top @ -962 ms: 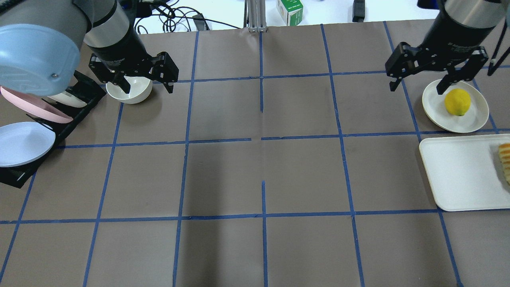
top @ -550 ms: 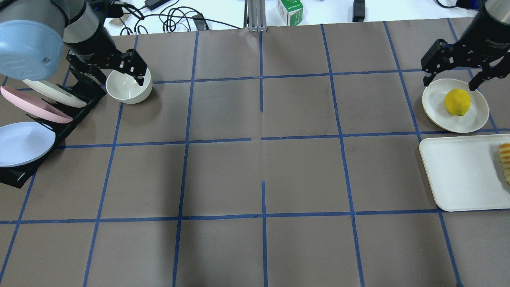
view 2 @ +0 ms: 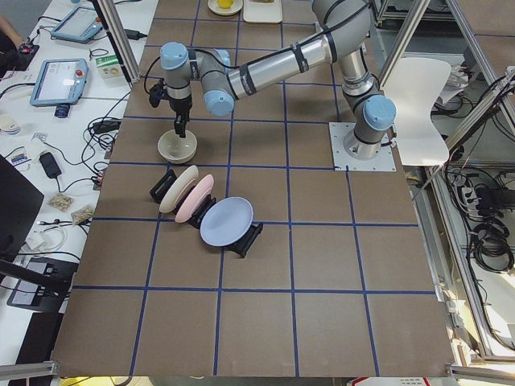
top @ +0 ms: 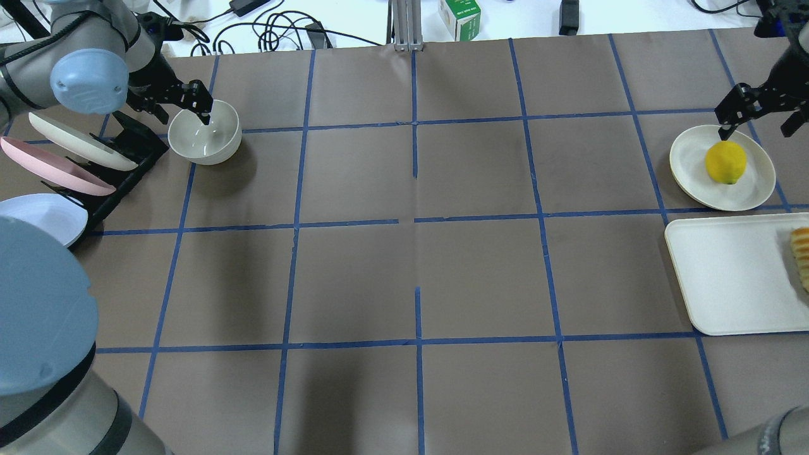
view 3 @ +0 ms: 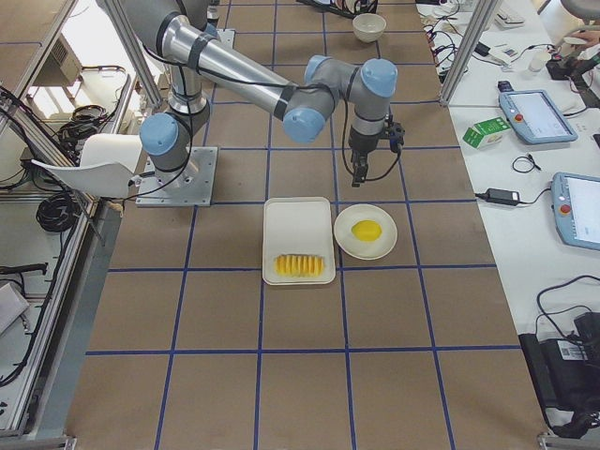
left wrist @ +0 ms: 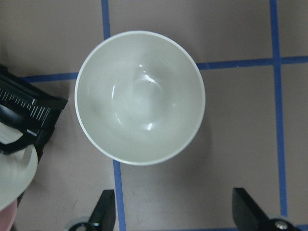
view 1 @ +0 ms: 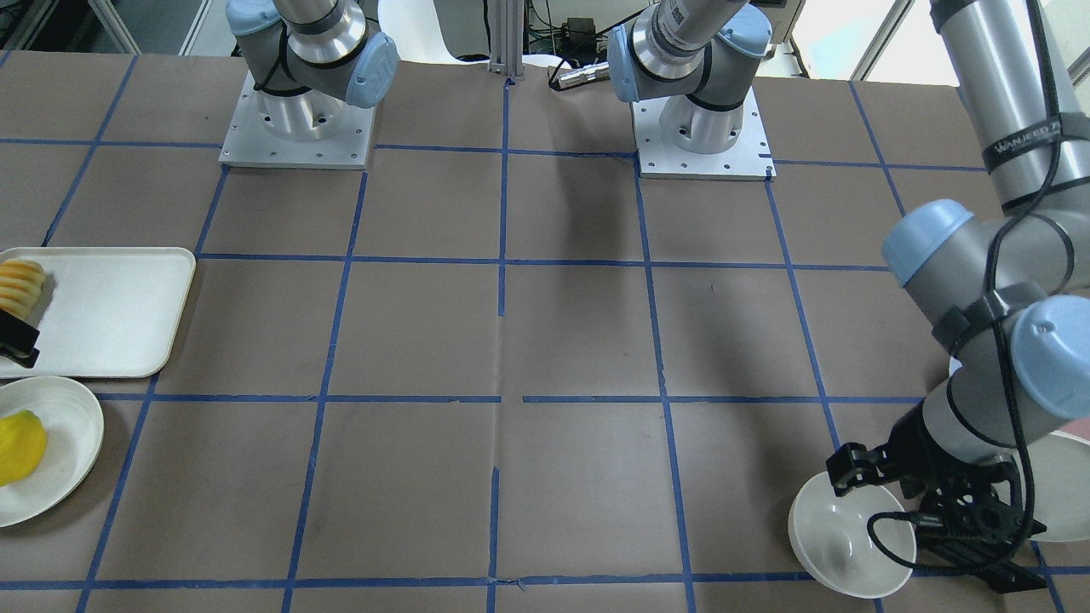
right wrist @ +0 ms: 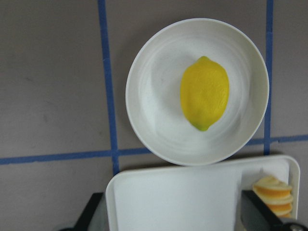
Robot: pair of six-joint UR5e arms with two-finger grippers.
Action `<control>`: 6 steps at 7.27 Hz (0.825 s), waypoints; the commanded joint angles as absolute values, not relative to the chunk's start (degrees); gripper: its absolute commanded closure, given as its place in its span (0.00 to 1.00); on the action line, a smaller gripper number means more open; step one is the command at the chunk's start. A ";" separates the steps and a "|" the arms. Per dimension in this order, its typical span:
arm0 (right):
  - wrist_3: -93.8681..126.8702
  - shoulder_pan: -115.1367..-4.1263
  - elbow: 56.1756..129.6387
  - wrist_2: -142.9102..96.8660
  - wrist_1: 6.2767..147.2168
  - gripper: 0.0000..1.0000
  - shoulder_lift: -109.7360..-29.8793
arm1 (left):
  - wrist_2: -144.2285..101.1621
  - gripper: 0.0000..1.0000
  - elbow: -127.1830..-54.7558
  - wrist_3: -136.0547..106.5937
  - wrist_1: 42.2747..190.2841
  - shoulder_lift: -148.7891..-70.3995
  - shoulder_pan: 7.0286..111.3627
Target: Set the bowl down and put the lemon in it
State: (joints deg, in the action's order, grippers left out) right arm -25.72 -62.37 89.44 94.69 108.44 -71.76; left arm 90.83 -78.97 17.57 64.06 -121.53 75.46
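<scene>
We read this as the opening of the job: nothing is gripped, and the two task things sit at opposite ends of the far side. The bowl (top: 204, 133) stands upright on the table (top: 354, 278) at the far left, just beside the black rack (top: 129, 148) of tilted dishes, so it falls naturally to the left arm. The left fingers (left wrist: 106, 211) are spread wide and hold nothing. From overhead one tip hangs over the bowl's inside and the other lies out on the rack side, which we take as a line-up to pinch the wall at its rim. Whether any tip touches the bowl we cannot tell, though the wrist view shows the whole rim clear of them.

The lemon (right wrist: 204, 94) lies on its side on a shallow plate (right wrist: 154, 110) at the far right, next to the white tray (right wrist: 183, 202) with the bread roll (right wrist: 273, 192). The right fingers (top: 725, 117) are likewise wide apart and empty, moving in over the plate's far edge, short of the lemon. We judge this an approach to the fruit, since the hand is coming down toward it even before the bowl is set down where both arms can reach, likely near the middle.

The rack stands close, so the outer finger has little room, and a glossy wall may slip in a thin pinch
</scene>
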 commanded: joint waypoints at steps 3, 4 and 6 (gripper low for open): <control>-30.50 -59.77 89.21 95.01 119.97 0.00 -60.92 | 90.88 0.52 -71.63 22.75 60.05 -132.26 71.54; -29.71 -59.77 89.12 94.49 120.14 0.00 -59.69 | 90.88 0.52 -72.50 22.76 60.03 -132.54 71.28; -29.88 -59.77 89.21 94.57 124.62 0.00 -56.70 | 90.97 0.52 -72.86 23.11 60.64 -132.71 71.37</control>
